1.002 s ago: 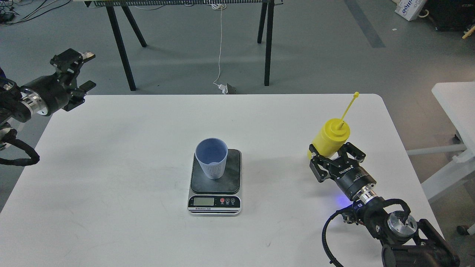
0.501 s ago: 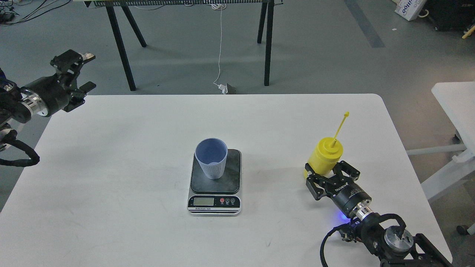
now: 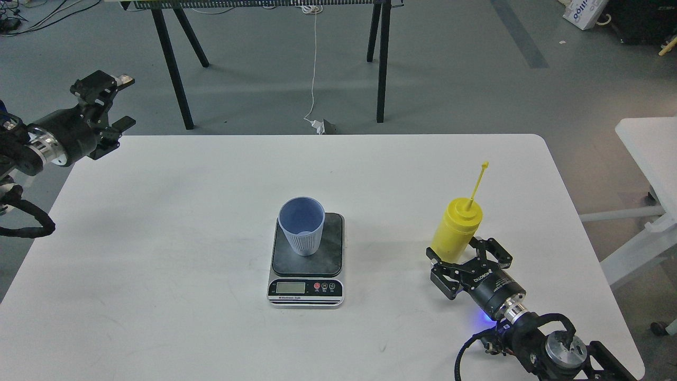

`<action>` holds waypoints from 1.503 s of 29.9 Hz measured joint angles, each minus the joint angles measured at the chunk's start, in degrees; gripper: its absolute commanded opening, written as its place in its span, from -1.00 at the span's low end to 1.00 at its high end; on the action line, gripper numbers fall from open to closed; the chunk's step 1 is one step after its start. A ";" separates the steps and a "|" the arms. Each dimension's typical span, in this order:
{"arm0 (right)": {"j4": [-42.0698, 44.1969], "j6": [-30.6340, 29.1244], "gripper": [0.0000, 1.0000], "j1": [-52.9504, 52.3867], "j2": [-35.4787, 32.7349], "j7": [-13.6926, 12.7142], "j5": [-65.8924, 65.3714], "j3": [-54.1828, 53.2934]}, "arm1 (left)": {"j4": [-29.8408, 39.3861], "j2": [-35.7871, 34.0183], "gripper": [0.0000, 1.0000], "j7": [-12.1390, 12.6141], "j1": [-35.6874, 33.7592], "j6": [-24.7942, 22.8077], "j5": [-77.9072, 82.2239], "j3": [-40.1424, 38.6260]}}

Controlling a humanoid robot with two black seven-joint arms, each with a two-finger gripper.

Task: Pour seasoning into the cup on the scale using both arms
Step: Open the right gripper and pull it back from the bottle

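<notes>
The yellow seasoning bottle (image 3: 456, 225) stands upright on the right side of the white table (image 3: 185, 211), its cap strap pointing up. My right gripper (image 3: 456, 250) has its fingers on either side of the bottle's lower part and is closed on it. The light blue cup (image 3: 301, 225) stands empty and upright on the dark plate of the scale (image 3: 330, 241) at the table's middle, well left of the bottle. My left gripper (image 3: 126, 101) is open and empty, raised over the table's far left corner.
A second white table (image 3: 645, 143) stands off the right edge. Black trestle legs (image 3: 172, 63) and a white cable (image 3: 314, 69) are on the floor behind the table.
My right gripper has brought the bottle down and toward me, from raised and tilted to upright on the table. The left arm has barely moved.
</notes>
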State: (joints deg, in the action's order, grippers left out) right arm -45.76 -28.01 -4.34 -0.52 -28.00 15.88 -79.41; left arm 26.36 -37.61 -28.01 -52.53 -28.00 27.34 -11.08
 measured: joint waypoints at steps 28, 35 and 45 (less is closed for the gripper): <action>-33.12 0.01 0.95 17.63 -32.25 -0.01 5.08 -9.52 | -0.08 0.47 0.99 0.02 -0.04 0.01 -0.77 -0.76; -17.66 0.01 0.95 -8.92 -37.33 0.00 5.05 0.95 | -0.08 -0.63 0.99 0.02 0.46 0.01 -3.96 -1.51; -5.17 0.01 0.95 -20.95 -31.24 0.00 4.80 7.00 | 0.01 -2.48 0.99 0.02 0.73 0.01 -6.97 -2.49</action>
State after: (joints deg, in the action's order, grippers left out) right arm -50.93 -28.00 -25.29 -31.77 -28.00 20.68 -72.40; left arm 26.37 -40.09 -27.99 -51.80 -27.99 20.36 -13.57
